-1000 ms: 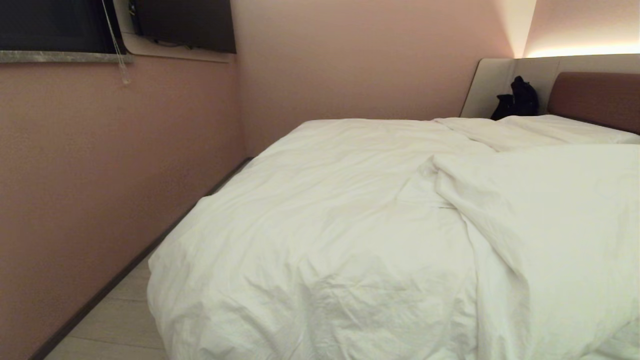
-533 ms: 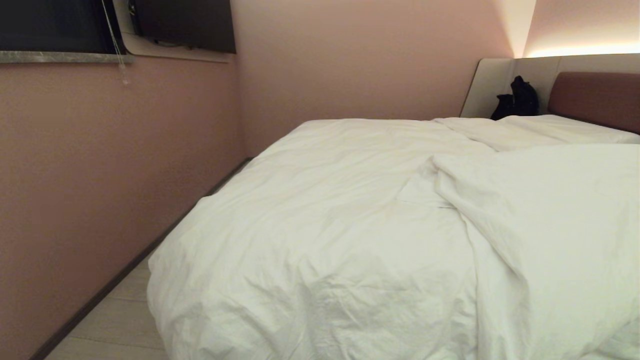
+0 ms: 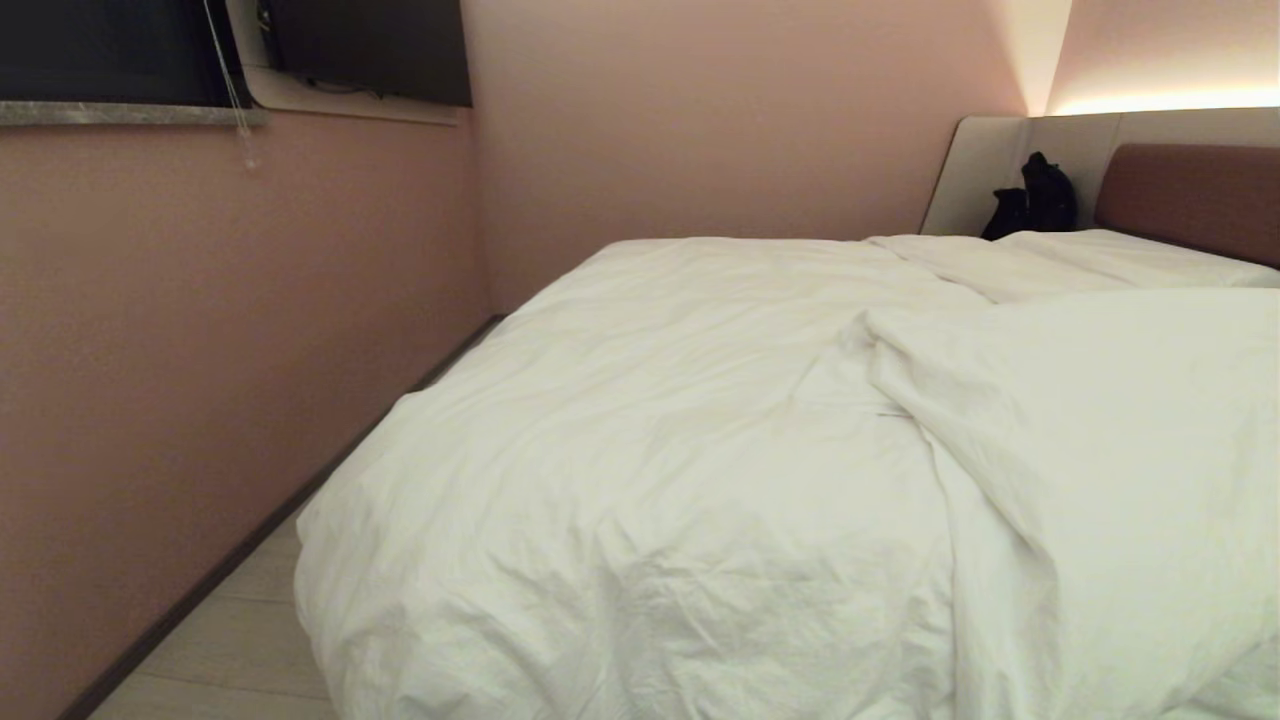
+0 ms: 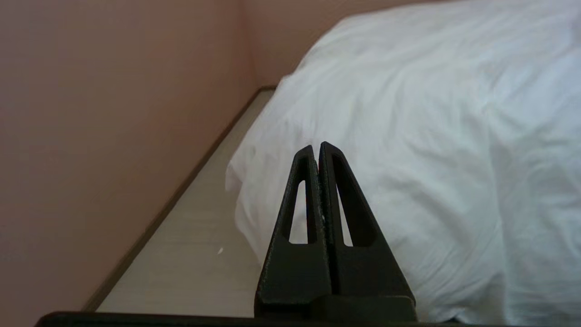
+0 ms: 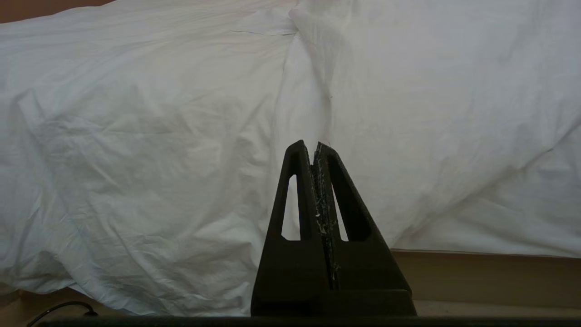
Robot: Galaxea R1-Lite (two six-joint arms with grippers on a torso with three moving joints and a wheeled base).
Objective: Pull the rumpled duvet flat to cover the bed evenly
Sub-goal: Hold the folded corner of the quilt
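The white puffy duvet (image 3: 700, 450) lies spread over the bed (image 3: 1010, 150), creased, with a folded-over flap (image 3: 1100, 420) on the right half and its near edge hanging over the foot. Neither arm shows in the head view. My left gripper (image 4: 317, 146) is shut and empty, held off the duvet's near left corner (image 4: 408, 159) above the floor strip. My right gripper (image 5: 311, 144) is shut and empty, pointing at the duvet's hanging front (image 5: 159, 159), short of the cloth.
A pink wall (image 3: 200, 350) runs along the bed's left with a narrow strip of pale floor (image 3: 250, 620) between. A brownish-red headboard (image 3: 1190, 195) and a dark object (image 3: 1040, 200) stand at the far end. A black cable (image 5: 59, 311) lies on the floor under the duvet's edge.
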